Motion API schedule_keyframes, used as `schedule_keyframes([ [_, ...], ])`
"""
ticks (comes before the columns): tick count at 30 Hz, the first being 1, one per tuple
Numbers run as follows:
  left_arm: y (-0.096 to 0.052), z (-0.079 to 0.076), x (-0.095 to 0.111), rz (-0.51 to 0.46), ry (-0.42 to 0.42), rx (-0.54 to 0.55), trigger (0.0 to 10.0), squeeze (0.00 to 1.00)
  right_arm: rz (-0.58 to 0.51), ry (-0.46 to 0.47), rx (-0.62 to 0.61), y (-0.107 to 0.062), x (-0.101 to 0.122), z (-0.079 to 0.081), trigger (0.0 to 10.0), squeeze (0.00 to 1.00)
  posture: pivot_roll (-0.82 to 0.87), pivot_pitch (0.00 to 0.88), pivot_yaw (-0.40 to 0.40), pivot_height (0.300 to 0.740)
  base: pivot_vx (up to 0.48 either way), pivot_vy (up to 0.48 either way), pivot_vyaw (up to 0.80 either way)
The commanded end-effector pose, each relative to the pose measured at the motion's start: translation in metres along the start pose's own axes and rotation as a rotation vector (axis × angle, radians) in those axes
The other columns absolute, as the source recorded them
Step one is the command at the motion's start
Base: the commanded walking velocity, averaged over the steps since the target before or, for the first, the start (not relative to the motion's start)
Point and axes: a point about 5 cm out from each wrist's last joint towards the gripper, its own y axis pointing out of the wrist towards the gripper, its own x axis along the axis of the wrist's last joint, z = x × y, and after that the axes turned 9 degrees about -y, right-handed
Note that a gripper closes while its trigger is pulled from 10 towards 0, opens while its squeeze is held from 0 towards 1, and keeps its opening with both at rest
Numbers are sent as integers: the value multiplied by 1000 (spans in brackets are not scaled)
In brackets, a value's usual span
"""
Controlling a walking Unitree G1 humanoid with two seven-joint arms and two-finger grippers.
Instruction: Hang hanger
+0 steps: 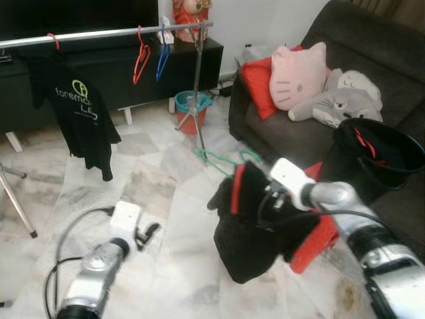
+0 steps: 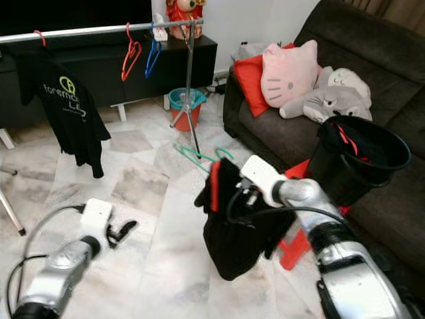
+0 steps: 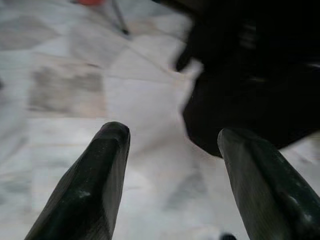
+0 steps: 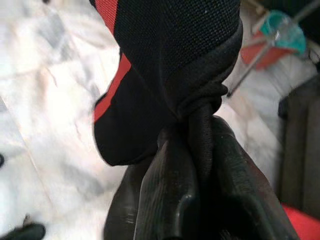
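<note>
In a living room with a marble-tiled floor (image 1: 166,266), our right gripper (image 4: 192,150) is clamped on a bunched fold of a black garment with a red stripe (image 1: 249,232), which dangles clear of the floor in front of the dark sofa (image 1: 372,60); our left gripper (image 3: 172,145) hangs low with its fingers spread and nothing between them. The silver clothes rail (image 1: 106,33) stands well apart at the far side of the floor, carrying a black printed T-shirt (image 1: 76,109), an empty red hanger (image 1: 141,56) and an empty blue hanger (image 1: 163,56); a green hanger (image 1: 219,159) juts out at the top of the held garment. We can tell that a hanger sits partly inside the held garment. We judge the risks to be the thin pinch of cloth slipping, or the trailing hem catching as we approach. The garment hangs with its long axis vertical, gathered top at the fingers, hem pointing down.
</note>
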Motion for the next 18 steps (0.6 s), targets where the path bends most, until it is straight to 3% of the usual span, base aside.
schedule_keyframes([
  [1,-1,-9,1,-11,-14,-82,10000,0,-75,12,10,-1,16,-11,0,0,176,0,-151,740,0,0,0],
  [2,-1,-9,1,-11,-14,-82,10000,0,-75,12,10,-1,16,-11,0,0,176,0,-151,740,0,0,0],
  [3,-1,-14,3,-27,-26,-121,10000,0,-123,-41,130,2,25,-2,7569,0,180,0,-156,740,0,0,0],
  [4,-1,-14,3,-27,-26,-121,10000,0,-123,-41,130,2,25,-2,7569,0,180,0,-156,740,0,0,0],
  [5,-1,-17,5,-47,-38,-141,10000,0,-144,-58,176,3,29,2,10000,0,185,0,-159,740,0,0,0],
  [15,-6,-29,16,-162,-122,-251,10000,0,-202,-115,405,8,40,19,10000,0,198,0,-168,740,0,0,0],
  [18,-11,-37,17,-160,-142,-348,10000,0,-233,-110,445,9,47,19,10000,0,204,0,-176,740,0,0,0],
])
